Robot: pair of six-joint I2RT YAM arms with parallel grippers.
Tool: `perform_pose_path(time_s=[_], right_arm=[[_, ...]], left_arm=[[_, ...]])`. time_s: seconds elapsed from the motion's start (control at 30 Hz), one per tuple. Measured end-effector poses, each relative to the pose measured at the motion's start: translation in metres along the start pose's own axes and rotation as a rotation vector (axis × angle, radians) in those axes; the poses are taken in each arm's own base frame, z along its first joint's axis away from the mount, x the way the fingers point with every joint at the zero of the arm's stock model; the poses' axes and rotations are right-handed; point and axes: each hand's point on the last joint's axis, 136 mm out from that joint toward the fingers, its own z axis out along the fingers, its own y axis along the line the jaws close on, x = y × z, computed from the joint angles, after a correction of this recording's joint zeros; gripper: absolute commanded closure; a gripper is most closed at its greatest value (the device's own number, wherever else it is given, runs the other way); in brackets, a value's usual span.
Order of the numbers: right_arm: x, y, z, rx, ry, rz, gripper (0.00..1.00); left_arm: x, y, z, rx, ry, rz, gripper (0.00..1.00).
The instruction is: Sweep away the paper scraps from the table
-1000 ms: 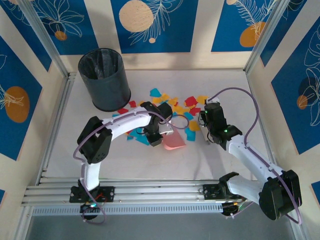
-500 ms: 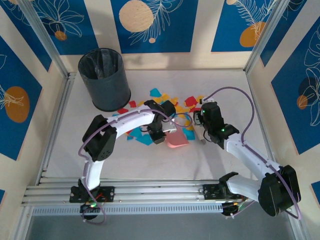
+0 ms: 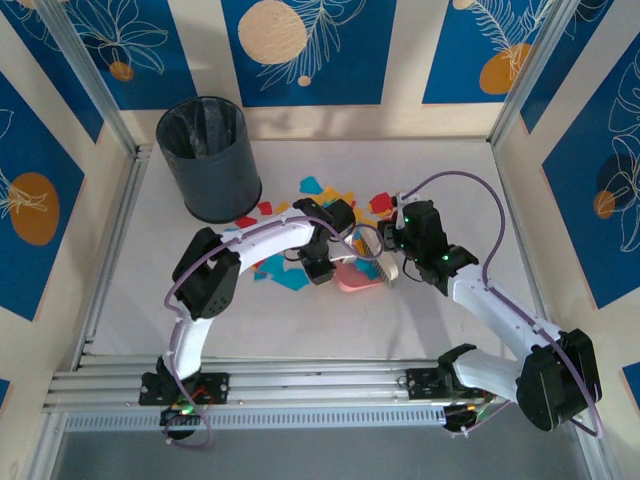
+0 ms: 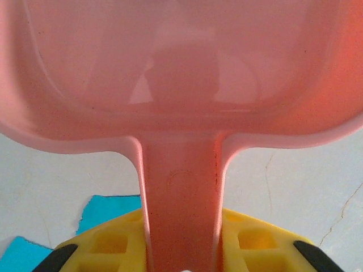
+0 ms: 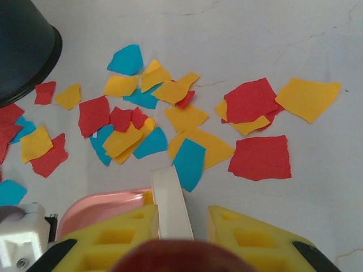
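Paper scraps in red, yellow and cyan lie clustered at the middle of the white table. In the right wrist view the scraps spread just beyond my fingers. My left gripper is shut on the handle of a pink dustpan, which rests among the scraps. In the left wrist view the dustpan handle runs between the jaws of the left gripper, with a cyan scrap beneath. My right gripper is shut on a white brush beside the pan's right edge. The brush sits in the right gripper.
A black bin with a liner stands at the back left of the table, close to the scraps; its rim shows in the right wrist view. Aluminium rails edge the table. Patterned wall panels rise behind and at both sides.
The left gripper carried the dustpan right and a little away from me. The right gripper swung left, bringing the brush up against the pan's right edge.
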Motion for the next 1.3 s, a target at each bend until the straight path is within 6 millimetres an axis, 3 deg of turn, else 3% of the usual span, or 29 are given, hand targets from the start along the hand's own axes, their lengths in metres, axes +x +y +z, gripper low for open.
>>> perform_pose_path(time_s=[0.37, 0.67, 0.97, 1.3], right_arm=[[-0.003, 0.006, -0.005, -0.016, 0.004, -0.03, 1.0], [-0.025, 0.005, -0.019, 0.003, -0.09, -0.032, 1.0], [-0.052, -0.019, -0.013, 0.153, -0.213, -0.005, 1.0], [-0.071, -0.07, 0.01, 0.407, -0.266, -0.001, 1.0]], left_arm=[[-0.003, 0.008, 0.0, -0.022, -0.018, -0.019, 1.0], [0.012, 0.013, 0.004, -0.031, -0.029, -0.065, 1.0], [0.036, 0.025, 0.0, -0.035, -0.032, -0.125, 1.0], [0.042, 0.029, -0.003, -0.04, -0.043, -0.141, 1.0]])
